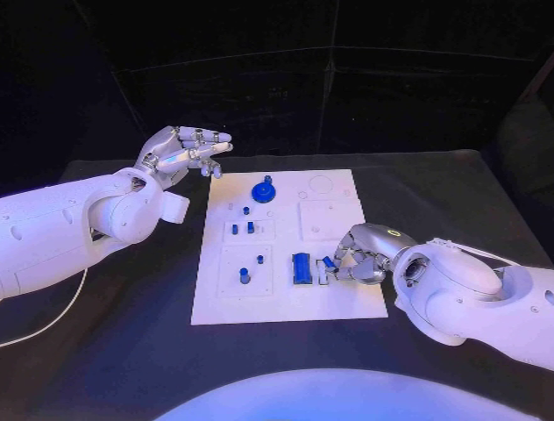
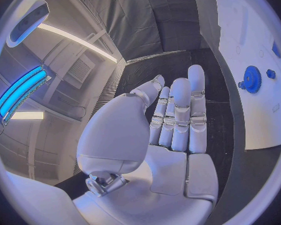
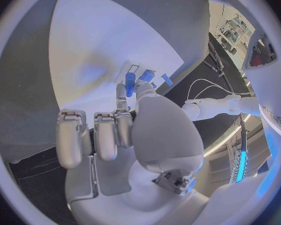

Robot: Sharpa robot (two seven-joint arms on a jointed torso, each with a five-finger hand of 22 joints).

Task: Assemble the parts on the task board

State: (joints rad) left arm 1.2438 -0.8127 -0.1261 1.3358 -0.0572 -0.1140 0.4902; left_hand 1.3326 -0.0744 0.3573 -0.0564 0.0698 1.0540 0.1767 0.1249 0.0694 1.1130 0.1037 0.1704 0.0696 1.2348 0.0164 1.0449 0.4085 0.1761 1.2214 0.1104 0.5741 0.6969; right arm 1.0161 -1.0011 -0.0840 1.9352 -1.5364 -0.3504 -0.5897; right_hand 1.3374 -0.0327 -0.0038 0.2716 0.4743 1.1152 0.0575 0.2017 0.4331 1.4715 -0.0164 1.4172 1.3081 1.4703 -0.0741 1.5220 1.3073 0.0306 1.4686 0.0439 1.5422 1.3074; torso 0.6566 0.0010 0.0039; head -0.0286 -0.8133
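Part in hand: small blue piece [image 1: 329,262], pinched at the right hand's fingertips, low over the near right area of the board.
Neighbouring part: long blue block [image 1: 301,267], lying on the board just beside the pinched piece.
Other parts: blue gear [image 1: 265,189] at the far end; small blue pegs [image 1: 245,228] standing in the left column.
Task board [image 1: 353,303]: white plate, mid-desk.
Right hand [image 1: 357,256]: thumb and a finger closed on the small piece, the others curled.
Left hand [image 1: 184,151]: raised off the board's far left corner, fingers loosely together, holding nothing.
Desk [image 1: 125,351]: black.
Step, as judged: seating the small piece beside the block.
Next move calls for: fine alignment and a steady downward press.
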